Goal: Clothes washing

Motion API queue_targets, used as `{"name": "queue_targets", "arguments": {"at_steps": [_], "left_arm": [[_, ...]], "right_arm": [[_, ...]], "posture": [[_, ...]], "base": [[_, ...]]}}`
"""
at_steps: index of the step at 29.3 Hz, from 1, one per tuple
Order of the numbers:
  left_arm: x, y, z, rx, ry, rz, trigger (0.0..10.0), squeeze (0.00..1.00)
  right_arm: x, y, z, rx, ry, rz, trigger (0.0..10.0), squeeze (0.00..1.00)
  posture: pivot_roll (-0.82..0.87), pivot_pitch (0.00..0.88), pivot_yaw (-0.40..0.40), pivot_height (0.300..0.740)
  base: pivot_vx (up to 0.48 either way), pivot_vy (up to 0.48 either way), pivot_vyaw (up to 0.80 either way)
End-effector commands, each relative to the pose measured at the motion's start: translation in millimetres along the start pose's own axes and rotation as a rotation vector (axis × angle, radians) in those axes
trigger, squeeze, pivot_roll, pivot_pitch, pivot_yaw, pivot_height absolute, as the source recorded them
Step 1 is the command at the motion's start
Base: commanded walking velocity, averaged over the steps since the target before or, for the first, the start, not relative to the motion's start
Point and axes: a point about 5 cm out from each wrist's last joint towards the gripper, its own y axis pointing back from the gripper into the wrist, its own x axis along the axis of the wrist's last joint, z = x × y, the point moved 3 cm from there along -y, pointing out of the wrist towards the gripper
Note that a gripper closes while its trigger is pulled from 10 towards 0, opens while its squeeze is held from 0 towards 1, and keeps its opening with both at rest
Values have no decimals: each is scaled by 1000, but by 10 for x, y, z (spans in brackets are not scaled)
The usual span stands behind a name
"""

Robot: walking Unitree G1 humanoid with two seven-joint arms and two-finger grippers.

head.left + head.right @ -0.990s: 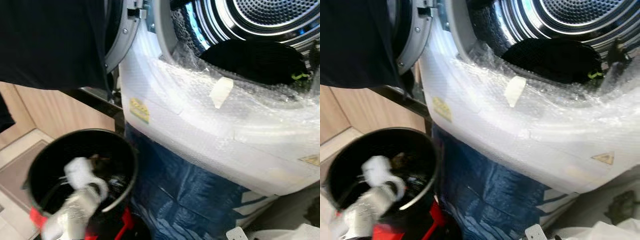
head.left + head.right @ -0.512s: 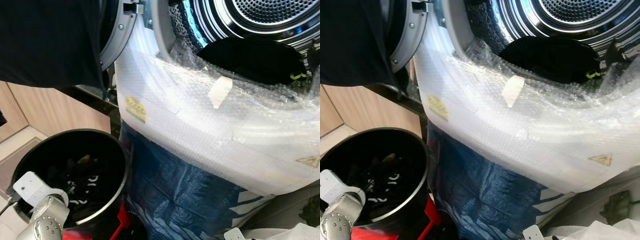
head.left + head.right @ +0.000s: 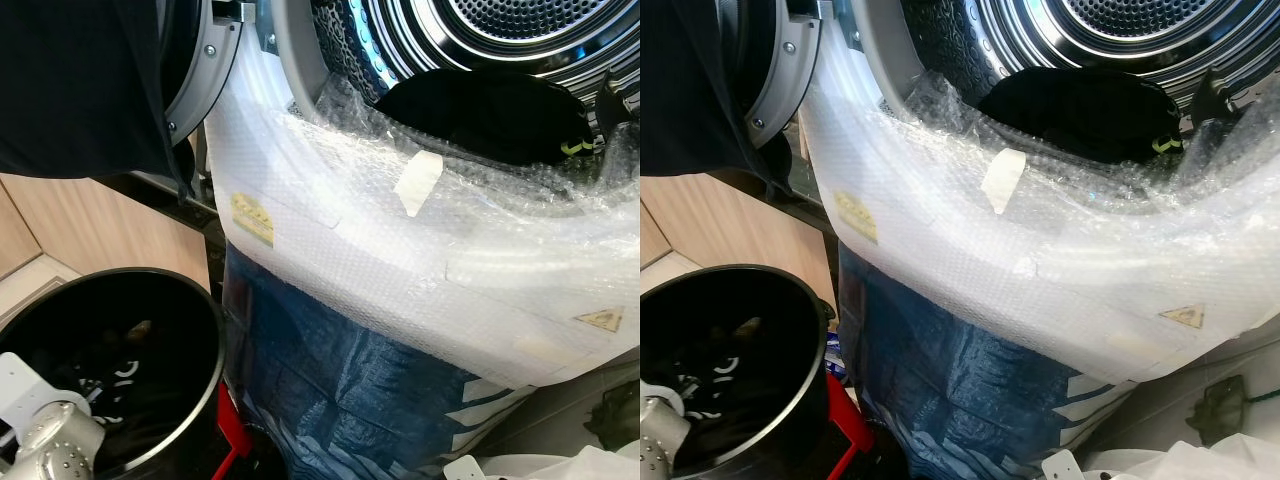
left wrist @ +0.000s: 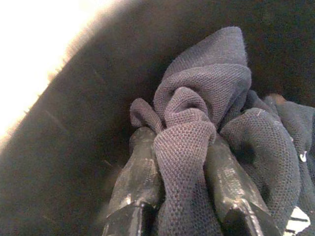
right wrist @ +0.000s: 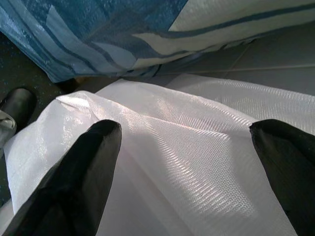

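Our left gripper [image 4: 184, 147] has its jaws clamped on a dark knit garment [image 4: 206, 98] down inside the black bucket [image 3: 190, 420]. The washer drum [image 3: 500, 40] opens up and to our right of it. Our right gripper [image 5: 187, 162] hangs low with jaws apart.

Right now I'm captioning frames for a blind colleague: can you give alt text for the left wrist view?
The left gripper is shut on a bunched fold of dark knit cloth, with one black finger on each side of it. Around them curves the dark inner wall of the bin, washed out by bright light at one edge.
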Motion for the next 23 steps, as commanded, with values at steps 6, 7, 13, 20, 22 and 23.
{"name": "queue_targets", "arguments": {"at_steps": [6, 7, 13, 20, 22, 23], "left_arm": [[105, -14, -187, 97, -39, 67, 0, 0], [105, -14, -187, 97, -39, 67, 0, 0], [458, -30, -452, 197, -146, 239, 0, 0], [612, 11, -418, 206, -197, 332, 0, 0], [682, 36, -317, 163, -249, 390, 0, 0], [713, 60, -246, 134, -261, 420, 0, 0]], "right_arm": [[-59, 5, -7, 6, 9, -22, 10000, 0], [-59, 5, -7, 6, 9, -22, 10000, 0], [-93, 18, -51, 12, 3, -32, 10000, 0], [-114, 15, -19, 8, 10, -37, 10000, 0], [-96, 12, -16, 6, 5, -34, 10000, 0], [-86, 11, -19, 7, 4, -32, 10000, 0]], "posture": [[135, 99, -116, 740], [135, 99, -116, 740], [163, 106, -123, 740], [166, 115, -125, 740], [163, 117, -126, 740], [163, 117, -126, 740]], "base": [[0, 0, 0], [0, 0, 0], [0, 0, 0], [0, 0, 0], [0, 0, 0], [0, 0, 0]]}}
